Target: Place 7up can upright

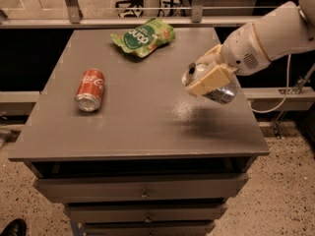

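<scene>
The silver 7up can (220, 91) hangs in the air above the right side of the grey table (142, 127), tilted on its side with its top end facing left. My gripper (209, 75) is shut on the can; its cream fingers (210, 80) clamp across the can's body. The white arm reaches in from the upper right. The can's shadow lies on the tabletop below it.
A red cola can (90, 89) lies on its side at the table's left. A green snack bag (143, 36) lies at the back centre. The table has drawers below its front edge. A railing runs behind the table.
</scene>
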You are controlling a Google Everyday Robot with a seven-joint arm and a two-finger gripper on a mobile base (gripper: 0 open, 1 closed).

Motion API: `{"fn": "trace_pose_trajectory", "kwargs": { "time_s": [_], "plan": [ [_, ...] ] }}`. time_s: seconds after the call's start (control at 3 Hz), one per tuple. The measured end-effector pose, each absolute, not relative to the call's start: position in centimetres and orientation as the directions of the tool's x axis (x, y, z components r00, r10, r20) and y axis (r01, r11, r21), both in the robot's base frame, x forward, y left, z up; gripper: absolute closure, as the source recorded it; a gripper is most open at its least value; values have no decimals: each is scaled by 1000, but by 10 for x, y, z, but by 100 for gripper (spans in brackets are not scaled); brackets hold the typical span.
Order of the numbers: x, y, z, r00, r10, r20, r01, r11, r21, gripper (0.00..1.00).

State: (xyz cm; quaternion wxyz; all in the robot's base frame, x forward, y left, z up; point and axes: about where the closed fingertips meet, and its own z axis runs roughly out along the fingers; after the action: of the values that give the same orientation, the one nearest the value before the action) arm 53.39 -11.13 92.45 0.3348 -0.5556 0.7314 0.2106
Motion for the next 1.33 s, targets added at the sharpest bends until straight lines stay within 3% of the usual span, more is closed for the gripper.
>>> {"fn": "trace_pose_trajectory", "kwargs": {
  "time_s": [0.67,1.0,1.33],
  "plan": [
    [542,-99,957,-56,-274,-960,-962,271,-21,100],
    [540,-107,961,-16,-50,-999,-959,285,1,100],
    [535,-116,954,-7,47,-999,-955,297,21,100]
  ]
}}
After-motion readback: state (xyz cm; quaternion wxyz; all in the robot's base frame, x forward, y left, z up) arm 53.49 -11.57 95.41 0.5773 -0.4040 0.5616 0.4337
